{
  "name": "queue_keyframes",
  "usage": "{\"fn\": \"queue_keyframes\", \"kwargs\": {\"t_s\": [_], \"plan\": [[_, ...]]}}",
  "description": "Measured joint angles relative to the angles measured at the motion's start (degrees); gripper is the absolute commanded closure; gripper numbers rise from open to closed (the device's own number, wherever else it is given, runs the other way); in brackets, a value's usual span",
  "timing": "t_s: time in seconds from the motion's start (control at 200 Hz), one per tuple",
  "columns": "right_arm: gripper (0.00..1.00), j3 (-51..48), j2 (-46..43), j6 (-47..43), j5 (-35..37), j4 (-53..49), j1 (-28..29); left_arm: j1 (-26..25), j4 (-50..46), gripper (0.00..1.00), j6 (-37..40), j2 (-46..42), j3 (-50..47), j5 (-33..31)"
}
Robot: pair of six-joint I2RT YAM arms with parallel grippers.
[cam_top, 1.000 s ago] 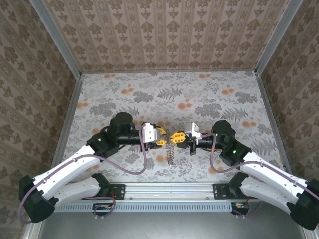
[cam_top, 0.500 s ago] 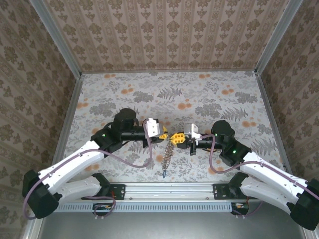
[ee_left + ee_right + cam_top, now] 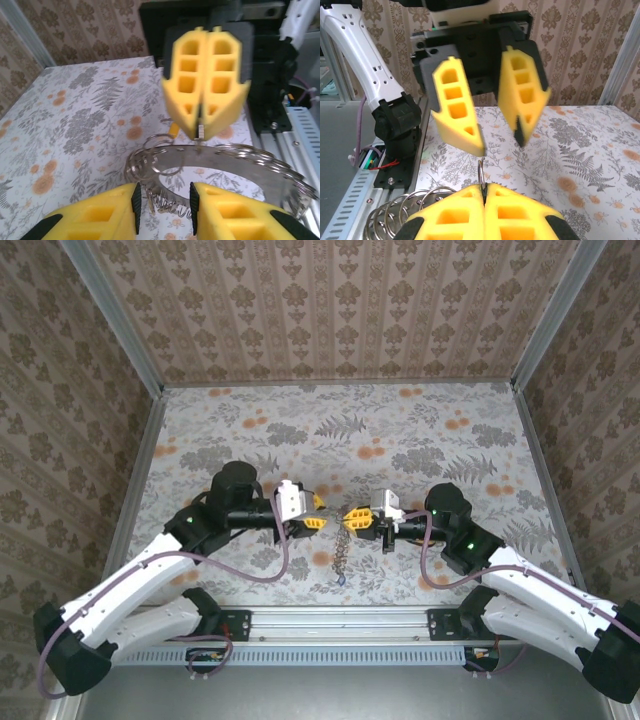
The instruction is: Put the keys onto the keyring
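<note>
the right gripper (image 3: 350, 517) is closed tight, its yellow fingers (image 3: 510, 212) pressed flat together with no gap. pinched between their tips is a thin wire loop of the keyring (image 3: 481, 174), which stands up out of the seam in the right wrist view. the rest of the keyring (image 3: 343, 543) hangs below the grip as a bunch of silvery coils over the flowered table (image 3: 400, 430), between the two arms and near the front rail. at its lower end is a small dark, bluish key (image 3: 340, 579); whether it touches the table is unclear.

the left gripper (image 3: 312, 517) faces the right one, tip to tip and just beside it. its jaws stand partly apart and have hold of nothing. in the right wrist view its two yellow fingers (image 3: 457, 105) show a clear gap, just beyond the pinched loop. in the left wrist view the left gripper (image 3: 165, 212) has its fingers low in the frame. the silvery coils of the keyring (image 3: 230, 162) spread across just past them, under the closed right gripper (image 3: 201, 132). the coils look close to the left fingertips, but contact cannot be made out.
</note>
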Motion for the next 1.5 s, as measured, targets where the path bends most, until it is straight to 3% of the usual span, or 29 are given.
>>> {"fn": "queue_keyframes", "kwargs": {"t_s": [0.255,0.49,0.915,1.255,1.345,1.5], "plan": [[1.00,-0.3,0.6,1.2,-0.1,1.9,0.0,-0.8,3.0,0.62,-0.5,0.9,-2.2,1.8],[1.00,-0.3,0.9,1.6,-0.1,2.1,0.0,-1.8,6.2,0.69,-1.0,4.2,-1.8,2.6],[1.00,-0.5,1.7,2.7,-0.1,2.9,-0.4,-2.2,6.6,1.00,-0.6,8.7,-0.2,6.1],[1.00,-0.5,-0.8,-1.6,0.1,-1.1,-0.2,-3.1,5.6,1.00,-0.6,7.2,-0.2,4.9],[1.00,-0.5,-0.9,-1.9,0.2,-1.4,-0.2,-3.1,5.4,0.72,-0.7,6.9,-0.2,4.6],[1.00,-0.7,-0.5,-1.4,1.3,-2.1,-0.2,-3.1,6.1,0.73,-1.3,5.1,-0.2,4.6]]}}
